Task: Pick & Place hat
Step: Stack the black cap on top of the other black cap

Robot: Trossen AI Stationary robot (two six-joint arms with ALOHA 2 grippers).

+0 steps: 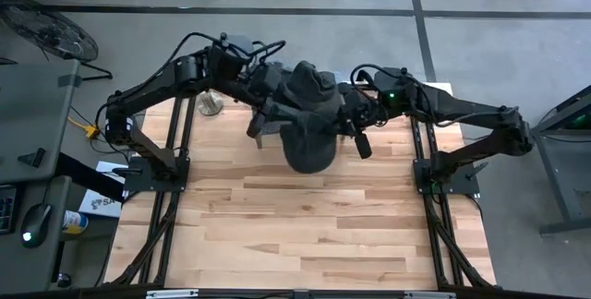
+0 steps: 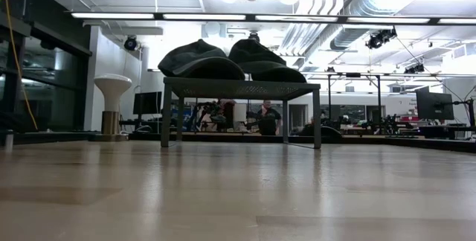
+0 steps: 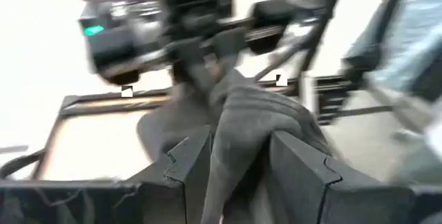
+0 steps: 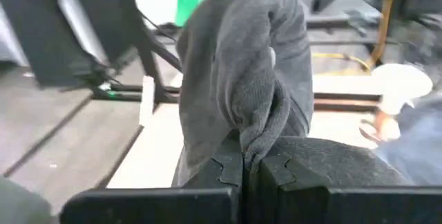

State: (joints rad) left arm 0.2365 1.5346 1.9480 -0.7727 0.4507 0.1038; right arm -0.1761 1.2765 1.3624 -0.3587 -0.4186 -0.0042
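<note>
- Above the far half of the tabletop, a dark grey hat hangs in the air between the two arms, held clear of the wood.
- The left gripper is on the hat's left side, its two dark fingers opening around a thick fold of the knitted fabric.
- The right gripper is on the hat's right side, its fingers pressed together on a thin edge of the same hat, which bulges upward from the pinch.
- In the high view the hat's crown sits just between the two wrists, and its lower part droops toward the tabletop.
- Behind the hat, at the tabletop's far edge, stands a low grey rack carrying more dark hats, seen in the low view.
- To the left of the rack, near the far left corner, stands a small white pedestal object.
</note>
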